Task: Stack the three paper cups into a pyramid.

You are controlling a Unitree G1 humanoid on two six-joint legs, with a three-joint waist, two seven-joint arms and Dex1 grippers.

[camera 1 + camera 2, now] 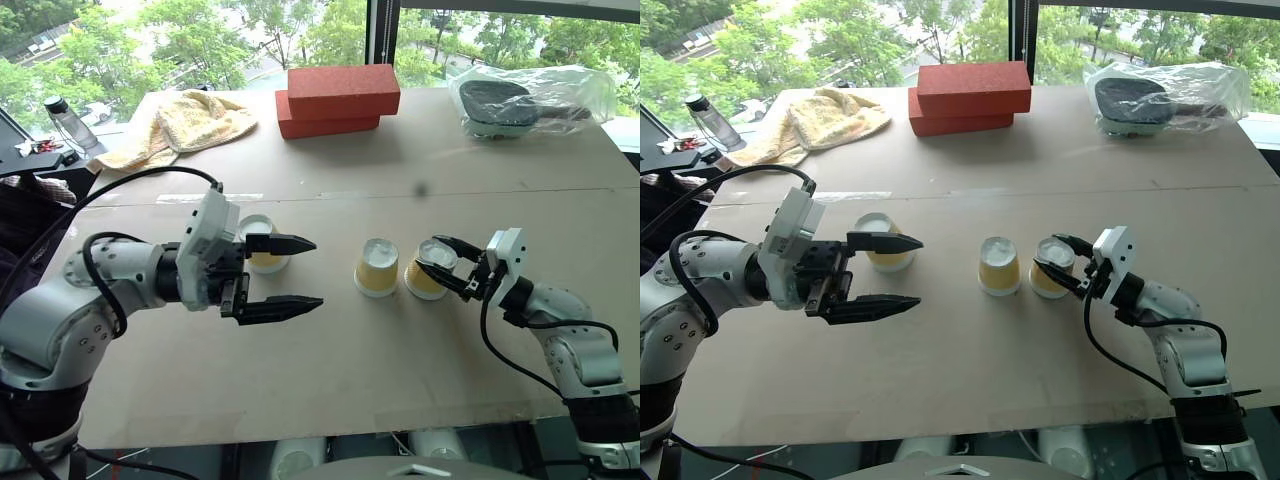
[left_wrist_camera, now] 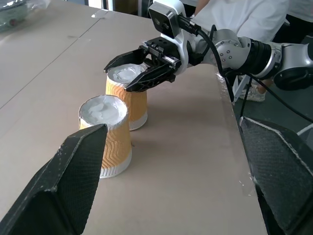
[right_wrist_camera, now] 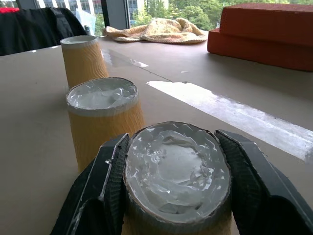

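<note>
While my right tool [image 1: 441, 266] clamps the nearest cup [image 1: 428, 271], my left tool [image 1: 300, 272] gapes beside another cup [image 1: 262, 243].

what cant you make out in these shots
- Left cup: the left gripper hides part of its side in the head views.
- Right cup: the right gripper covers its sides in the right wrist view; its rim on the table is out of frame.
- Dark thing in the plastic bag: wrinkled plastic blurs it.
- Bottle: label too small.
</note>
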